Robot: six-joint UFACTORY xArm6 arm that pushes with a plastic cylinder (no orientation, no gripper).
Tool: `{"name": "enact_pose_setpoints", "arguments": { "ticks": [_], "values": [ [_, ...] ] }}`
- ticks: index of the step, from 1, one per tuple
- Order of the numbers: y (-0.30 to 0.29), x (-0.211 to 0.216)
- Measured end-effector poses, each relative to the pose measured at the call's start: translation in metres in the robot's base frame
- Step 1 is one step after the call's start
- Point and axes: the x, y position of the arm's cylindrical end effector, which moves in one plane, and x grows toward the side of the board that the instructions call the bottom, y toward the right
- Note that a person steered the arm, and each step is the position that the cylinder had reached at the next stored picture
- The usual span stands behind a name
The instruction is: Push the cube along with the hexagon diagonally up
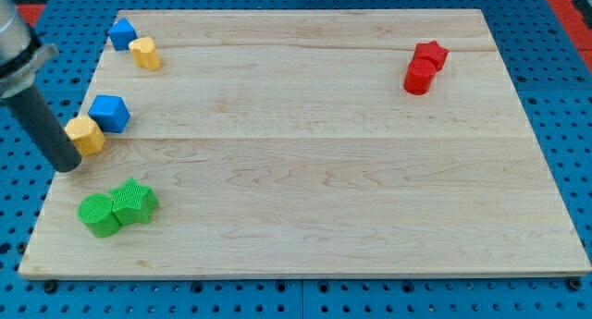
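A yellow hexagon block (85,134) lies near the board's left edge. A blue cube (109,113) touches it on its upper right. My tip (67,167) rests on the board just below and left of the yellow hexagon, very close to it or touching it. The dark rod rises from the tip toward the view's top left.
A second blue block (121,32) and a yellow block (144,53) touch at the top left. A green round block (98,214) and a green star (135,201) sit below the tip. A red star (430,53) and a red cylinder (419,77) sit at the top right. The board's left edge (57,176) is beside the tip.
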Motion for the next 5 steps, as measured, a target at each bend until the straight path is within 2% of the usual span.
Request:
{"name": "enact_pose_setpoints", "arguments": {
  "ticks": [4, 5],
  "values": [
    [0.043, -0.126],
    [0.09, -0.134]
  ]
}}
